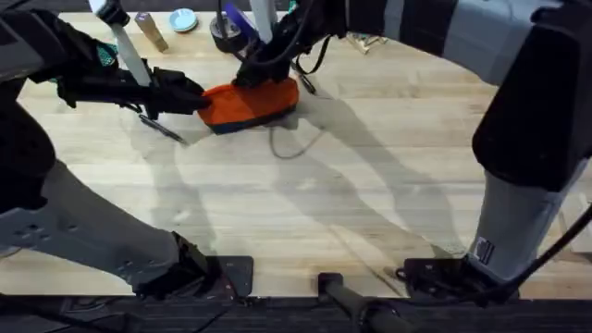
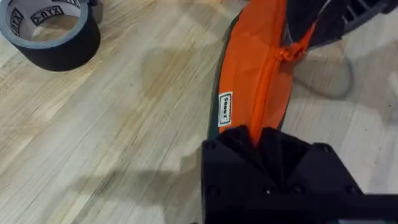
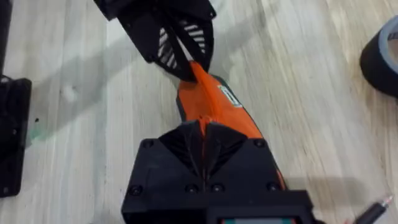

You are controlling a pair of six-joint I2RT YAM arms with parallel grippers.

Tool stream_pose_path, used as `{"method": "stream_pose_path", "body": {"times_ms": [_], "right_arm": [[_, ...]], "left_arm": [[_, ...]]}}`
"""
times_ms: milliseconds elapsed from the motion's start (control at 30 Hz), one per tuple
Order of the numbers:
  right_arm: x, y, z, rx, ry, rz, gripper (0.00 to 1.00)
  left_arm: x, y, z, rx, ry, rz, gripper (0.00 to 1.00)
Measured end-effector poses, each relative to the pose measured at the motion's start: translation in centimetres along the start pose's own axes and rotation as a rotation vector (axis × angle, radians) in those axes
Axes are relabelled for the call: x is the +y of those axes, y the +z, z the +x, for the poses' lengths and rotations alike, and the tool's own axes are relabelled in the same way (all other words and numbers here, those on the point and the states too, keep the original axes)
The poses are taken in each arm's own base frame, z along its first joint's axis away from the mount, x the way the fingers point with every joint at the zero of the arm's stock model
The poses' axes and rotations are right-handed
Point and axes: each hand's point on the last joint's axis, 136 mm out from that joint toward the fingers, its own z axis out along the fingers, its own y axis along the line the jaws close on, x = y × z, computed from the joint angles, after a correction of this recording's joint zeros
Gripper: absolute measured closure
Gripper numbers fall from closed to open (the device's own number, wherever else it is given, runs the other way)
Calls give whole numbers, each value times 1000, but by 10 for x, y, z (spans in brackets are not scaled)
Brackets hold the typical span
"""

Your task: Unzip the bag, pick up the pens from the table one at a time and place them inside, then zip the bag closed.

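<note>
The orange bag (image 1: 252,104) lies on the table (image 1: 370,203) at the far middle, its zipper (image 2: 268,87) partly open along the top ridge. My left gripper (image 1: 196,96) is shut on the bag's left end (image 2: 252,127). My right gripper (image 1: 262,72) is over the middle of the bag. Its fingers (image 3: 205,134) are shut on the orange zipper tab (image 2: 287,53). One dark pen (image 1: 163,129) lies on the wood just left of the bag, under the left arm. A second pen (image 1: 306,84) lies by the bag's right end, and its tip (image 3: 377,208) shows in the right wrist view.
A black tape roll (image 1: 226,33) (image 2: 53,31) stands behind the bag. A round blue-white item (image 1: 182,18) and a tan block (image 1: 151,30) sit at the back left. A thin cable shadow (image 1: 296,143) lies in front of the bag. Bare wood stretches toward the near edge.
</note>
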Motion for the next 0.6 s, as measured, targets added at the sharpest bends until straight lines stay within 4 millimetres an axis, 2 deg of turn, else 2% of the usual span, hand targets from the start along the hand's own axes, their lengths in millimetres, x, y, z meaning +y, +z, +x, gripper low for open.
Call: {"method": "stream_pose_path", "body": {"times_ms": [600], "right_arm": [[17, 15, -14, -15, 6, -9, 972]], "left_arm": [[0, 0, 0, 1, 0, 0, 959]]}}
